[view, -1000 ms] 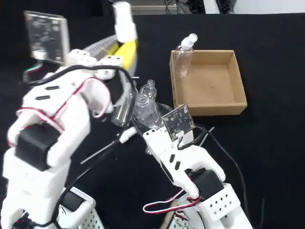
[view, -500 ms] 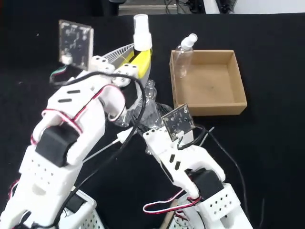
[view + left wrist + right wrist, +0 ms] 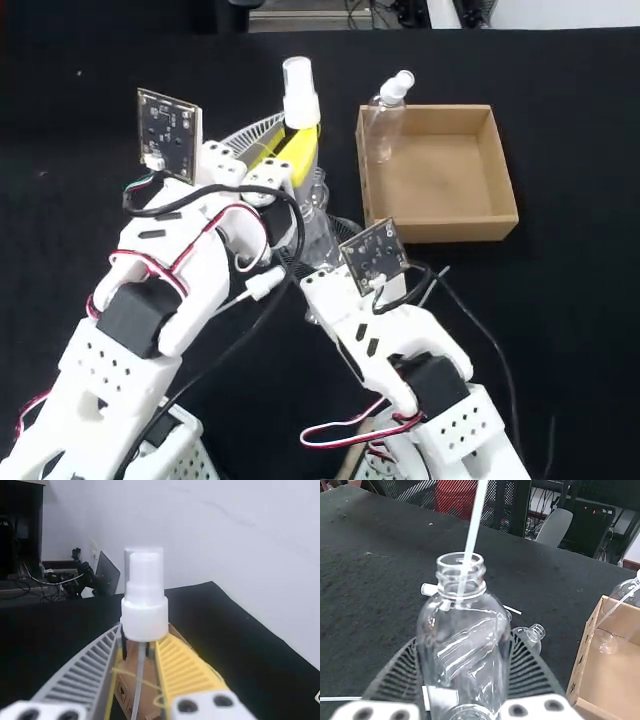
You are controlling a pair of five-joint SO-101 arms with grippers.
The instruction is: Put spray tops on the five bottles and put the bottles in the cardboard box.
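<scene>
Spray top (image 3: 300, 82) lowered, tube (image 3: 471, 530) inside bottle (image 3: 465, 635)

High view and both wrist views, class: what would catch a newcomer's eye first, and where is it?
A white spray top stands clamped in the left arm's yellow and grey jaws. Its dip tube reaches down into the open neck of a clear bottle held in the right arm's jaws. Beside them, a cardboard box holds one capped bottle in a far corner.
</scene>
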